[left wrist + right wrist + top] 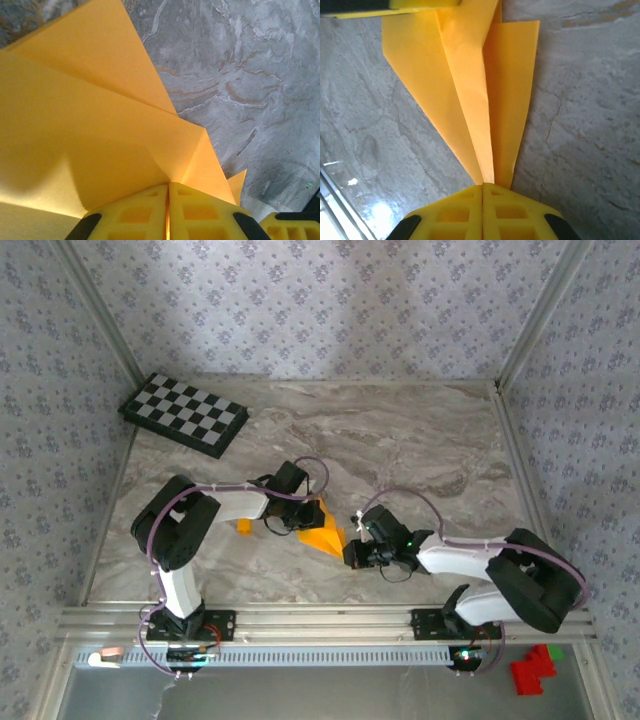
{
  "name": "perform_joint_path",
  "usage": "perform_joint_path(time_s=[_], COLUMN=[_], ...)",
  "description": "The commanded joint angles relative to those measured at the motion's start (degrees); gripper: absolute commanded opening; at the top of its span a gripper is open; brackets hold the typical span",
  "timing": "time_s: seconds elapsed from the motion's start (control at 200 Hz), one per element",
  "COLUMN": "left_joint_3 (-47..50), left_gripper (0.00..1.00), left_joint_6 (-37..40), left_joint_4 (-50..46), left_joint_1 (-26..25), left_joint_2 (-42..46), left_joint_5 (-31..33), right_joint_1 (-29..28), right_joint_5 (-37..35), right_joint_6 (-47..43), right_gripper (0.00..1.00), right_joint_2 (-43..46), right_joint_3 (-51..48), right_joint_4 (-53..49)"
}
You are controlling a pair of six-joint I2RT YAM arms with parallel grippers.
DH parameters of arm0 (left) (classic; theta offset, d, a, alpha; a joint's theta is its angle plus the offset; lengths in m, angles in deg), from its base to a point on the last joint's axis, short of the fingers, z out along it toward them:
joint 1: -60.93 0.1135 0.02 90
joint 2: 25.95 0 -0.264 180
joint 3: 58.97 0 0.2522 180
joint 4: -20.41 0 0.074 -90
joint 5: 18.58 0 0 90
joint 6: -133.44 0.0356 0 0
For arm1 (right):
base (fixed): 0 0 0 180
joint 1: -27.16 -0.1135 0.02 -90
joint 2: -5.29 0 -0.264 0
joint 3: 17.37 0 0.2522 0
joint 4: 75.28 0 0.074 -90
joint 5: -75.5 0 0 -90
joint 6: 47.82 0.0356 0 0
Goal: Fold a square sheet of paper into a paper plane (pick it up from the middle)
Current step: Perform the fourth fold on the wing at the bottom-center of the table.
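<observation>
A thin orange-yellow sheet folded into a pointed dart, the paper plane (322, 530), sits near the middle of the grey marble-patterned table (420, 440), stretched between the two grippers. In the top view its long axis runs diagonally, from the far left to the near right. The right wrist view shows the paper plane (475, 90) tapering to its narrow end at that gripper's fingers. Layered creases run along its length, and the broad end lies away from the fingers, towards the other arm. I cannot tell whether the paper rests on the marble or hangs just above it.

The left arm rises from its base, bends at a raised elbow, and its forearm reaches right, ending at the left gripper (303, 512) on the far-left end of the paper. The right arm folds back at its elbow and its forearm reaches left, bringing the right gripper (352, 552) to the near-right end.

The left gripper (168, 187) has its yellow jaws pressed together on the paper (100, 125), which fans out wide beyond them. The right gripper (483, 187) is likewise clamped on the narrow tip, with no gap between the jaws.

A small thick orange block (243, 527) lies just left of the paper, and a black-and-white checkered board (185, 415) sits in the far-left corner.
</observation>
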Motion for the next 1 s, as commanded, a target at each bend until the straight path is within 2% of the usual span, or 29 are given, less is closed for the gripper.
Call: perform_joint_path(time_s=[0.0,0.24,0.405,0.735,0.994], left_joint_3=[0.69,0.17,-0.25,-3.73,-4.79], left_gripper=[0.10,0.10,0.10,0.13,0.18], left_joint_6=[1.44,1.26,1.28,1.09,-0.56], left_joint_4=[-5.90,-6.18,-6.53,-8.42,-9.13], left_joint_1=[0.46,0.33,0.27,0.19,-1.40], left_joint_2=[-3.30,-3.02,-2.71,-1.41,4.60], left_joint_5=[7.62,7.64,7.72,5.76,3.32], right_joint_1=[0.50,2.03,4.01,4.74,4.42], right_joint_5=[1.16,4.10,5.26,2.52,0.61], right_joint_6=[0.77,-0.50,-0.42,0.40,3.31], right_gripper=[0.08,0.08,0.07,0.05,0.03], right_joint_2=[1.91,-5.92,-10.69,-12.18,-12.30], right_joint_3=[1.92,7.52,6.81,2.79,0.93], right_joint_4=[0.00,3.85,5.79,3.14,1.81])
